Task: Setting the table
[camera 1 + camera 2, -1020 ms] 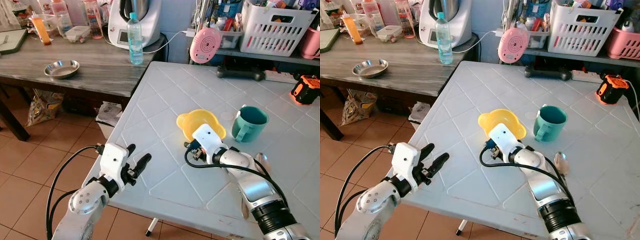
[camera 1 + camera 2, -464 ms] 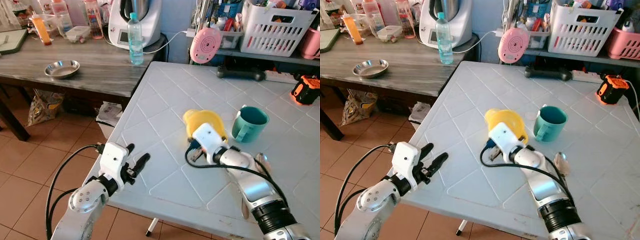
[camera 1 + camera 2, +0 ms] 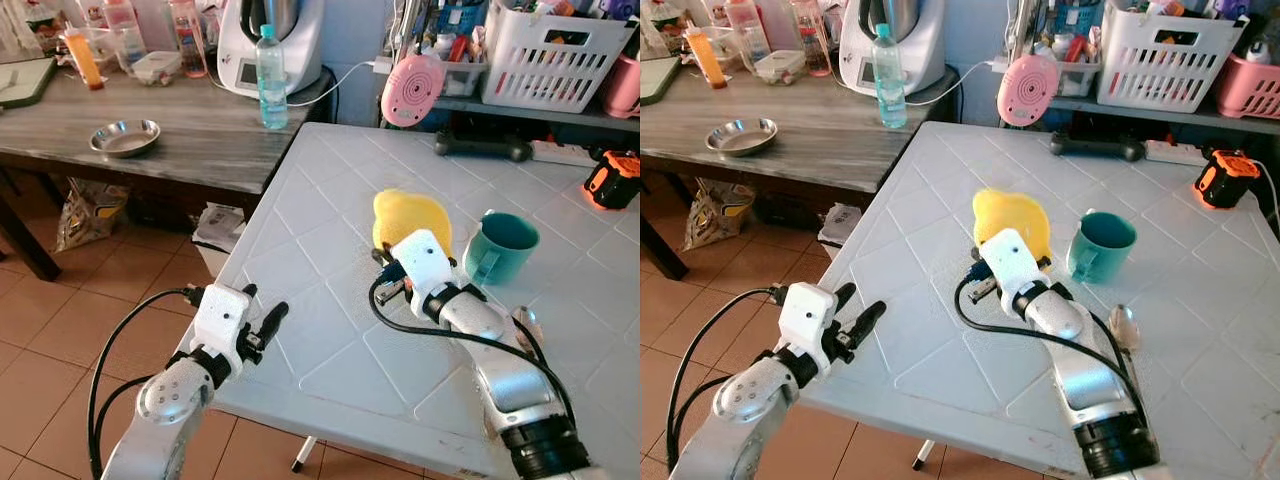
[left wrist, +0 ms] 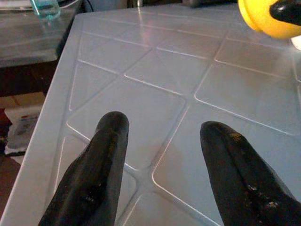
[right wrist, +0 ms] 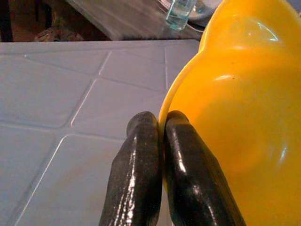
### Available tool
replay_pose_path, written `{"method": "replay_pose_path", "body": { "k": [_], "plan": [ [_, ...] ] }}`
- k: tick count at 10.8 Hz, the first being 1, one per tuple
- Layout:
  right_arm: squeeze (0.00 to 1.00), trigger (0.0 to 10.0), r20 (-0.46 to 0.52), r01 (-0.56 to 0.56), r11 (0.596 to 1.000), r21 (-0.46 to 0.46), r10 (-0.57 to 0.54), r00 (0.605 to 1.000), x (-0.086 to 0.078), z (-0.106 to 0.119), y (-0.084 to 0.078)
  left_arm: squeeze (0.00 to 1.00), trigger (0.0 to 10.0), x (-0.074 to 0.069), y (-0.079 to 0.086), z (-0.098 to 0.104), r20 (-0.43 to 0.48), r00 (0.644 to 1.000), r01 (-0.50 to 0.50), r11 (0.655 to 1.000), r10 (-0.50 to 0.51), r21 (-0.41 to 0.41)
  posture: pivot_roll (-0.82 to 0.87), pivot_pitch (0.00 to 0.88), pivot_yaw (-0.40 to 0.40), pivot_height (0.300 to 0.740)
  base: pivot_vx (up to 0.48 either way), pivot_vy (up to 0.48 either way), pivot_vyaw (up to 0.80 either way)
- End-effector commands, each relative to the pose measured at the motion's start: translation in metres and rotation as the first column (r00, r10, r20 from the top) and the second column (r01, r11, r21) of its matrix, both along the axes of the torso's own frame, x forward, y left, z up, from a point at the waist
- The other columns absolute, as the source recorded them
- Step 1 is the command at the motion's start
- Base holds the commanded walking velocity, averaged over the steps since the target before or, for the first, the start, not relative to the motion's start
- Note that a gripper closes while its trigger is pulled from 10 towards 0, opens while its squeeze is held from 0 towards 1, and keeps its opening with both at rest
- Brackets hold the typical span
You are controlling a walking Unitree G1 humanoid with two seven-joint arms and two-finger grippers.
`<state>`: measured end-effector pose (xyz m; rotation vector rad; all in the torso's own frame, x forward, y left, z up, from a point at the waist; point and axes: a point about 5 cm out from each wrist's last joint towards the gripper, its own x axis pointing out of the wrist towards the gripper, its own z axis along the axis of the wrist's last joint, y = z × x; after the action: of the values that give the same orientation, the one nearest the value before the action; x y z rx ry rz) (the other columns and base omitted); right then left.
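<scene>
My right gripper [image 5: 162,120] is shut on the rim of a yellow bowl [image 3: 408,218], holding it tilted up over the white table [image 3: 330,180]. A teal mug [image 3: 496,246] stands just to the bowl's right. A spoon [image 3: 1123,326] lies on the table beside my right forearm. My left gripper [image 4: 162,132] hangs open and holds nothing over the table's near left corner, and the yellow bowl [image 4: 268,19] is seen far ahead of it.
A wooden side table [image 3: 150,120] to the left carries a metal dish [image 3: 122,137], a water bottle [image 3: 269,78] and a kitchen machine. At the back are a white basket [image 3: 552,55], a pink round device [image 3: 411,89] and an orange tool [image 3: 612,178].
The right gripper has lifted the yellow bowl, tilted, off the table and moved it slightly away. The left gripper has drawn a little toward the table's edge.
</scene>
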<state>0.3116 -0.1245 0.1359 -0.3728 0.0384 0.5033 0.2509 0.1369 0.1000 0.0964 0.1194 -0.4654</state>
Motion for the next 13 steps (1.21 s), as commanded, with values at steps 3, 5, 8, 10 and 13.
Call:
{"method": "replay_pose_path", "body": {
  "k": [3,5,8,10,13],
  "plan": [
    [0.00,9.0,0.158,0.098,0.987,0.128,-0.118,0.980,-0.014,0.035,-0.008,0.00,10.0,0.006,0.012,0.006,0.019,0.996,-0.091,0.996,0.091,-0.013,0.04,0.013,0.005,0.740,0.000,0.000,0.00],
    [0.00,10.0,0.171,0.147,0.969,0.200,-0.183,0.968,-0.031,0.041,-0.011,0.00,10.0,0.013,0.016,0.015,0.057,0.991,-0.120,0.993,0.121,-0.019,0.04,0.015,0.007,0.740,0.000,0.000,0.00],
    [0.00,10.0,0.126,0.171,0.958,0.230,-0.204,0.971,-0.044,0.035,-0.009,0.00,10.0,0.019,0.015,0.018,0.067,0.990,-0.127,0.992,0.128,-0.022,0.02,0.016,0.016,0.740,0.000,0.000,0.00],
    [0.00,10.0,0.132,0.166,0.958,0.232,-0.200,0.971,-0.043,0.038,-0.009,0.00,10.0,0.020,0.015,0.019,0.073,0.988,-0.132,0.991,0.133,-0.019,0.02,0.016,0.012,0.740,0.000,0.268,-0.63],
    [0.00,10.0,0.120,0.164,0.959,0.232,-0.196,0.973,-0.043,0.038,-0.008,0.00,10.0,0.019,0.017,0.018,0.072,0.988,-0.137,0.991,0.137,-0.013,0.02,0.018,0.009,0.740,0.000,0.300,-0.72]
  ]
}}
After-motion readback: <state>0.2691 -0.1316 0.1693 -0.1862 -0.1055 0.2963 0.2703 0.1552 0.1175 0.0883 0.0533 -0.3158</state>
